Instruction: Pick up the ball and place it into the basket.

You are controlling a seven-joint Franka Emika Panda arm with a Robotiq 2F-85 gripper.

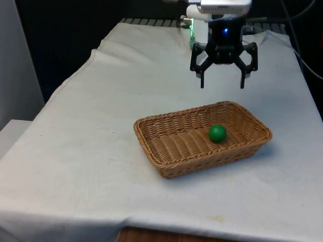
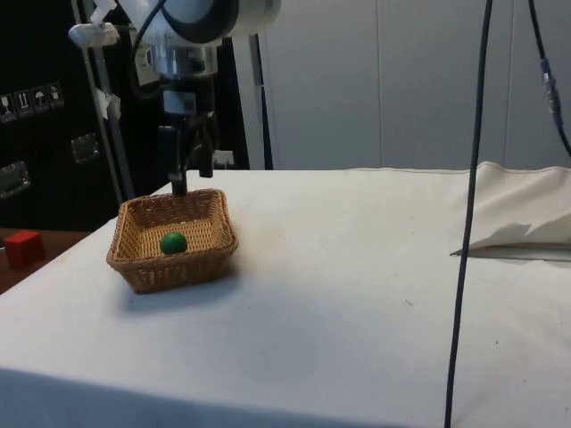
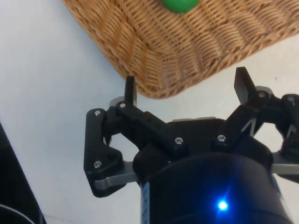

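We see the white arm [image 2: 192, 22] reaching down from above, its wrist turned so the black gripper [image 1: 222, 80] points straight at the table. The gripper hangs in the air towards the table's far edge, touching nothing. Its two fingers [image 3: 130, 91] stand spread wide apart, and we see nothing held between them.

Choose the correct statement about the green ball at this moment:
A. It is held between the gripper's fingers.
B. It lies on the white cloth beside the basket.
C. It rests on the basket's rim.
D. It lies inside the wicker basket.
D: the green ball sits on the woven floor of the basket, while the gripper hangs open and empty above the basket's far rim.
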